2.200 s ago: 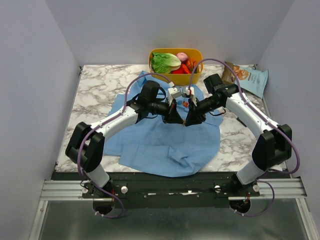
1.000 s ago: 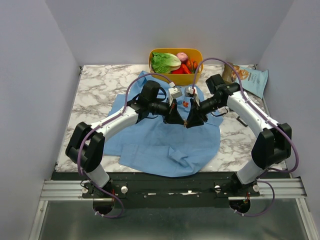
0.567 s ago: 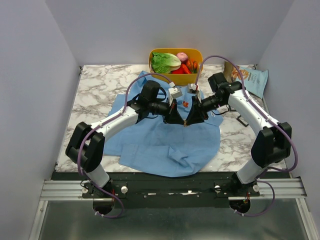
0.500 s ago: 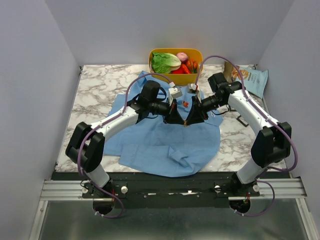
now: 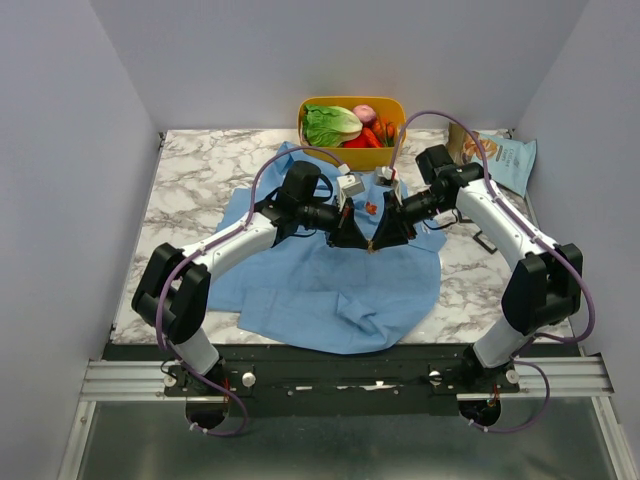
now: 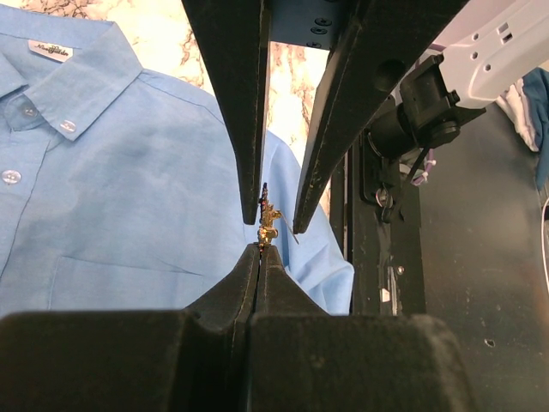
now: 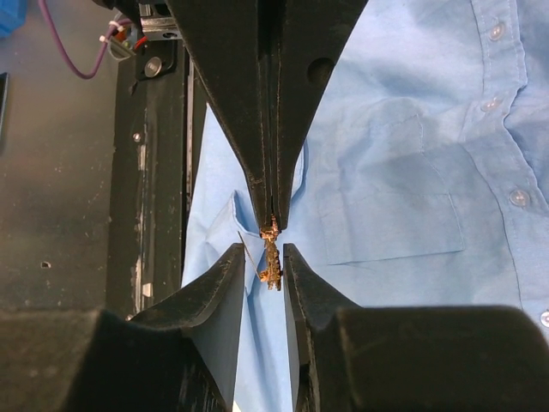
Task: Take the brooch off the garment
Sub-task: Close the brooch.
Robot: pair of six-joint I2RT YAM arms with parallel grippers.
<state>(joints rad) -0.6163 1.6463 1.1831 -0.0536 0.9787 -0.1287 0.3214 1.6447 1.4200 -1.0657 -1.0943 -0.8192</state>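
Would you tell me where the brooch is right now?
In the left wrist view, the brooch sits at the tips of the shut left gripper, between the parted fingers of the right gripper, over the blue shirt.

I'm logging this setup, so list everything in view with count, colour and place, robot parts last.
shirt: one, light blue, spread over the table's middle
brooch: one, gold-tan, above the shirt where the arms meet
ornament: one, red-orange, on the shirt near its collar
bin: one, yellow, far edge, centre
vegetables: several, green, red and pink, in the bin
snack bag: one, pale blue, far right corner
table: one, white-grey marble, under everything
left end effector: one, black, shut on the brooch
right end effector: one, black, open, fingers flanking the brooch
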